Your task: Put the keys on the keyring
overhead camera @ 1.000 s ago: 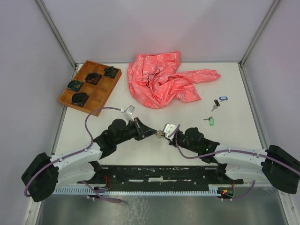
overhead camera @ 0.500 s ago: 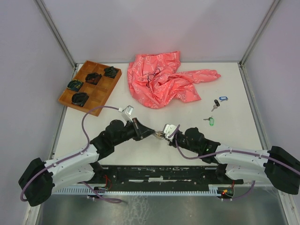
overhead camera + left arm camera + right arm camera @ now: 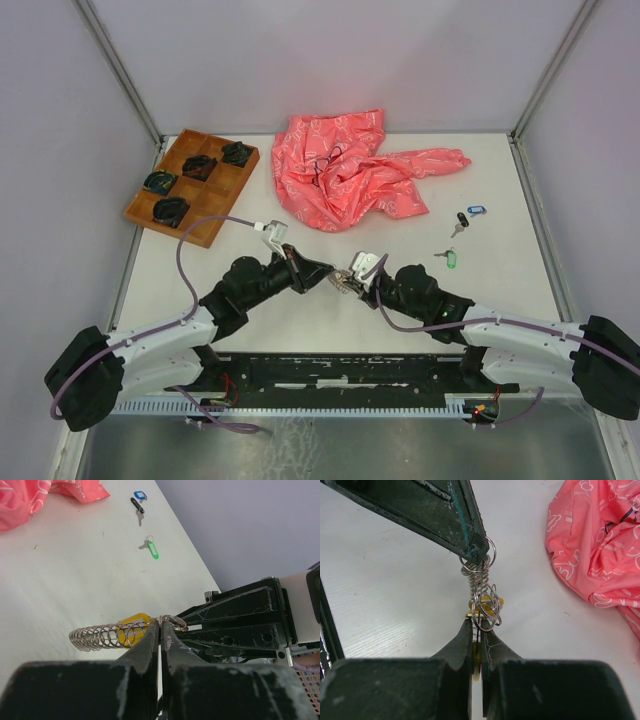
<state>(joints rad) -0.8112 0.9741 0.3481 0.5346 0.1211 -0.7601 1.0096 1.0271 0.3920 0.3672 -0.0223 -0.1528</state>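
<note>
The keyring is a silver wire coil held in the air between my two grippers, seen end-on as a stack of loops in the right wrist view. My left gripper is shut on a loop at one end of it. My right gripper is shut on the yellow key at the other end, its yellow tag sitting against the coil. Three more keys lie on the table at the right: green, black and blue.
A crumpled pink cloth lies at the back centre with a thin dark cord on it. A wooden compartment tray with dark bundles sits at the back left. White walls and metal posts close in the table.
My left gripper has closed fully on the coil's end loop. My left gripper and the keyring have shifted slightly away from the near edge.
</note>
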